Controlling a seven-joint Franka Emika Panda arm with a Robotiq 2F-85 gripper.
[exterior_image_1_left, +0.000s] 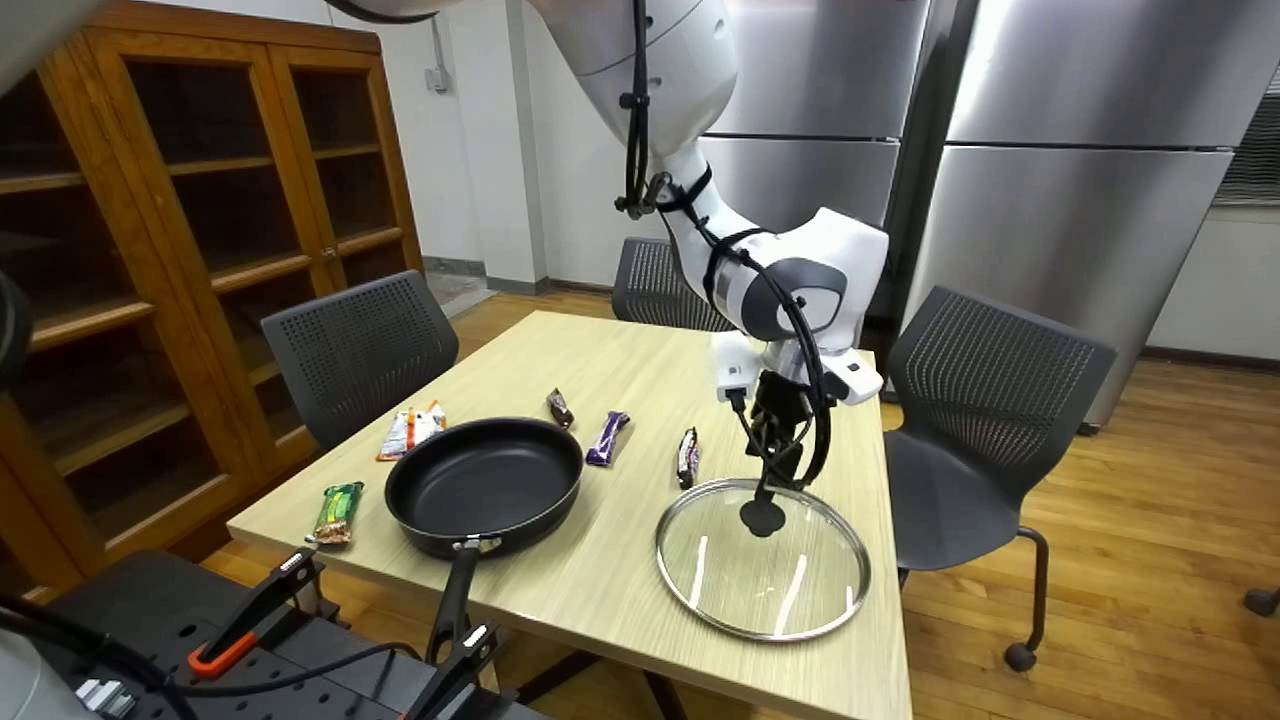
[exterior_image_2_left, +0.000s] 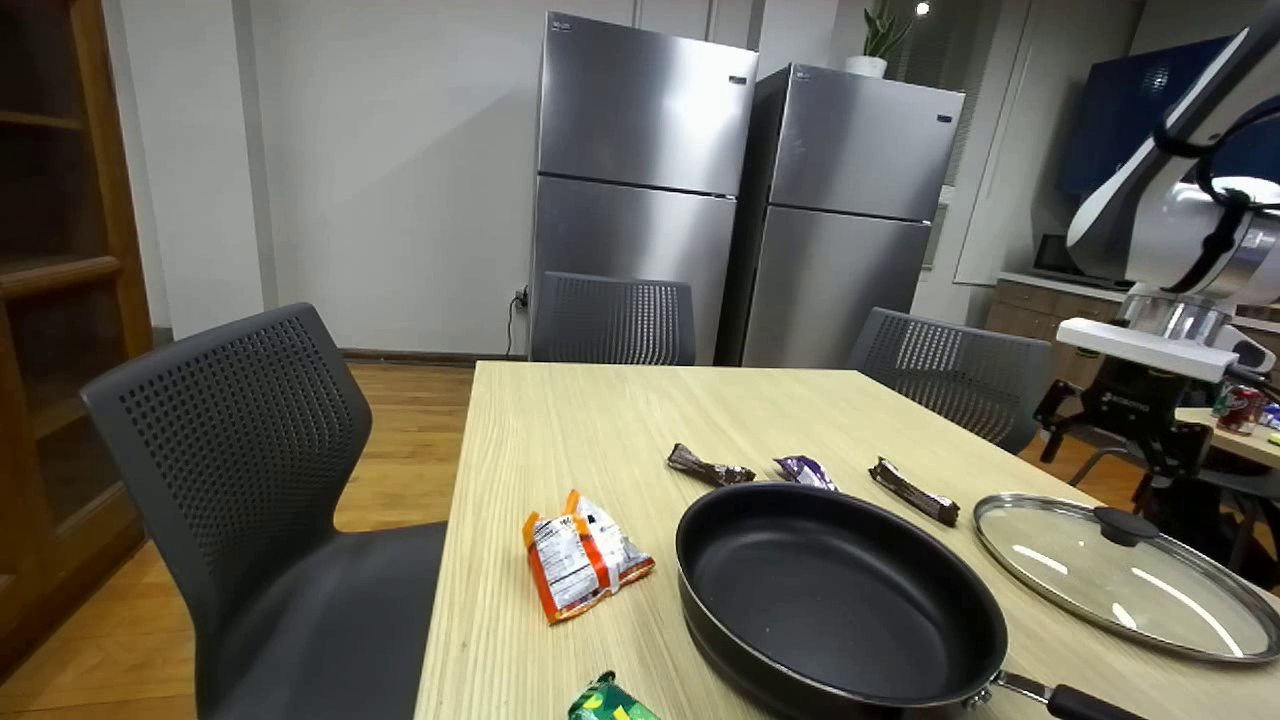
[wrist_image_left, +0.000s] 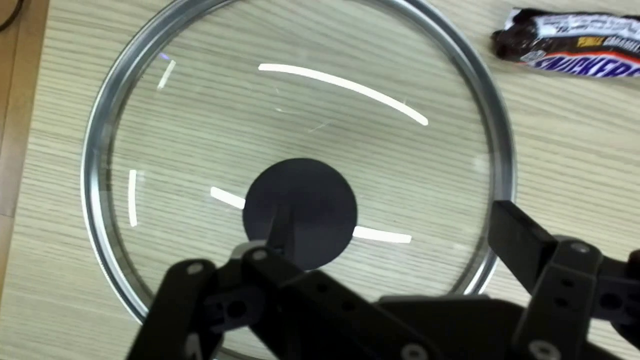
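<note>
The pincer (wrist_image_left: 391, 227), spread wide and gripping nothing, hung over the round glass lid (wrist_image_left: 377, 180), which lay on the worktop (wrist_image_left: 575, 160); in the wrist view, its black knob (wrist_image_left: 306, 192) sat at nine o'clock from the gap's centre.

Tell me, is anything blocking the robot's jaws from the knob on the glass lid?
No, nothing visible. The open jaws hang over the glass lid, with nothing showing between them and its black knob. The Snickers bar lies beside the lid, apart from it, so it shouldn't get in the way.
</note>
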